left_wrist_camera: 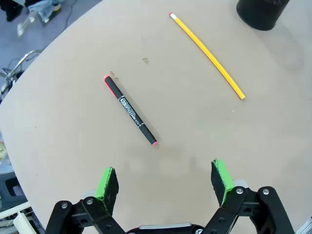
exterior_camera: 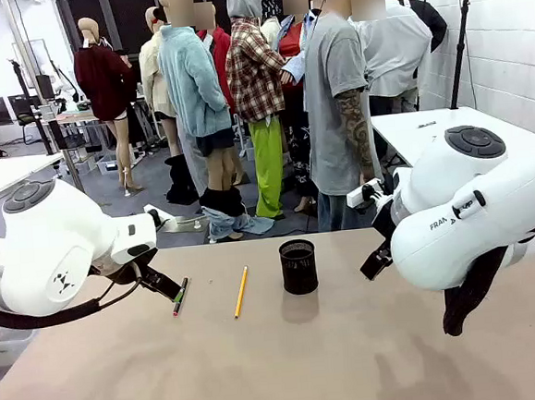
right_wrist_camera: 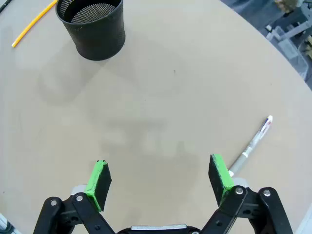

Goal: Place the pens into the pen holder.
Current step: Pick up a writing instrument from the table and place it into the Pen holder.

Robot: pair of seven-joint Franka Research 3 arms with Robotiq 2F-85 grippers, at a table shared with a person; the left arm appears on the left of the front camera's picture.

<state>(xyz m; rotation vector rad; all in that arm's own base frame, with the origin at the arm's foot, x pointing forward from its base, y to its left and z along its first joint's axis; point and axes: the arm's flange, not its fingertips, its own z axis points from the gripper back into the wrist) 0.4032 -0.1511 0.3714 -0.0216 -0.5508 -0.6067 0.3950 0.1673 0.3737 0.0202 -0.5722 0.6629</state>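
Note:
The black mesh pen holder (exterior_camera: 298, 265) stands upright mid-table. To its left lie a yellow pencil (exterior_camera: 241, 291) and a dark pen (exterior_camera: 180, 296) with red tips. In the left wrist view my left gripper (left_wrist_camera: 165, 176) is open above the bare table, the dark pen (left_wrist_camera: 130, 110) a little ahead of its pads and the pencil (left_wrist_camera: 207, 54) farther off. My right gripper (right_wrist_camera: 161, 174) is open too, with nothing between its pads. A whitish pen (right_wrist_camera: 251, 144) lies just beyond its right pad. The pen holder (right_wrist_camera: 92, 27) is ahead on the left.
The beige table (exterior_camera: 290, 365) has a straight far edge, with floor beyond it. A person in a grey shirt (exterior_camera: 335, 93) stands at the far side. My bulky right arm (exterior_camera: 472, 212) covers the table's right part in the front view.

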